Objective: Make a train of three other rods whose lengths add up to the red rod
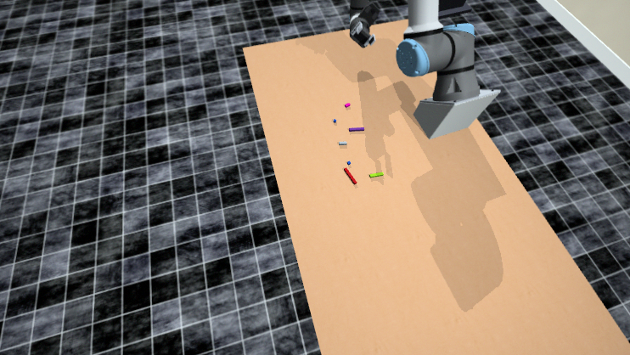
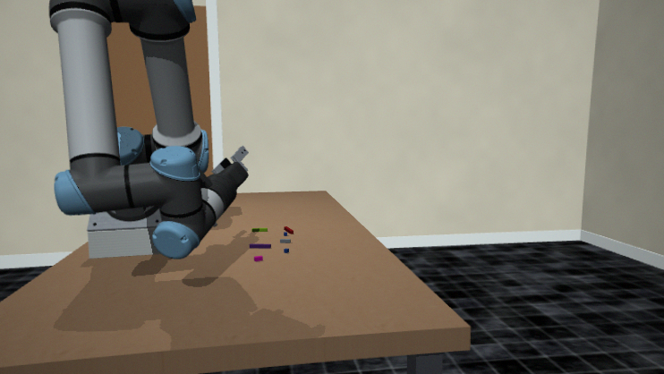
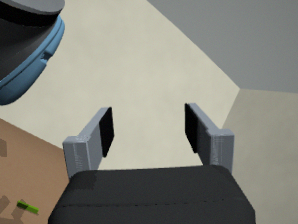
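Note:
The red rod point(image 1: 350, 176) point(image 2: 288, 230) lies slanted on the table. A blue rod point(image 1: 348, 163) point(image 2: 285, 233) lies just off its end. The lime rod point(image 1: 376, 175) point(image 2: 262, 230) point(image 3: 27, 207) lies on the lime-side right of red in the top view. The grey rod point(image 1: 342, 143) point(image 2: 285, 241), purple rod point(image 1: 357, 129) point(image 2: 259, 246), second blue rod point(image 1: 334, 121) point(image 2: 285, 250) and magenta rod point(image 1: 347, 105) point(image 2: 258, 259) lie apart from each other. My gripper point(image 3: 148, 120) is open and empty, high above the table, tilted away from the rods.
The table point(image 1: 374, 264) point(image 2: 371, 297) carries the arm's grey base point(image 1: 453, 115) point(image 2: 119, 243), to the right of the rods in the top view. The arm's shadow falls beside the purple and lime rods. The table's long left edge runs left of the rods there.

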Available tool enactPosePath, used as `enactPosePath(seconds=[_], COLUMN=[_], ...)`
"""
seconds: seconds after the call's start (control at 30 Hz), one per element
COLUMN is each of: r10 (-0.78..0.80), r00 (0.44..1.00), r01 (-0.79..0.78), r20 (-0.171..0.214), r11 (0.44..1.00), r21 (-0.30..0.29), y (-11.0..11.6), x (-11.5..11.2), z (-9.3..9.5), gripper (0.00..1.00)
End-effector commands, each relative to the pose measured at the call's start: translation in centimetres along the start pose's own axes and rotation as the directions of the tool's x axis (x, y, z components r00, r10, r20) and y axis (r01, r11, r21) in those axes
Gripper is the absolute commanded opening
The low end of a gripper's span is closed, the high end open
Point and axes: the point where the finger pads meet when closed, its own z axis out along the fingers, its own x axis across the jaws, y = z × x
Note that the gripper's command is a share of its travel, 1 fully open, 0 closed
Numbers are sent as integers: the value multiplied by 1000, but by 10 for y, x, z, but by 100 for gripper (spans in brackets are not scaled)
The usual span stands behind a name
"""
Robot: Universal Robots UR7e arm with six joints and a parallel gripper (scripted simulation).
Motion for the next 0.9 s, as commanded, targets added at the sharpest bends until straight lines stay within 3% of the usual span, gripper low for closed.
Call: enactPosePath(seconds=[0.0, 0.07, 0.43, 0.5, 0.63, 0.87], r10=[-41, -73, -235, -235, -308, -404], r00=[992, 978, 841, 841, 741, 569], r01=[37, 65, 196, 196, 260, 357], r20=[122, 193, 488, 488, 596, 716], r11=[999, 997, 972, 972, 951, 906], r21=[30, 47, 129, 129, 168, 227], y=[4, 6, 24, 24, 35, 51], x=[-12, -18, -40, -40, -44, -41], z=[16, 24, 52, 52, 63, 79], gripper=[100, 100, 100, 100, 100, 100])
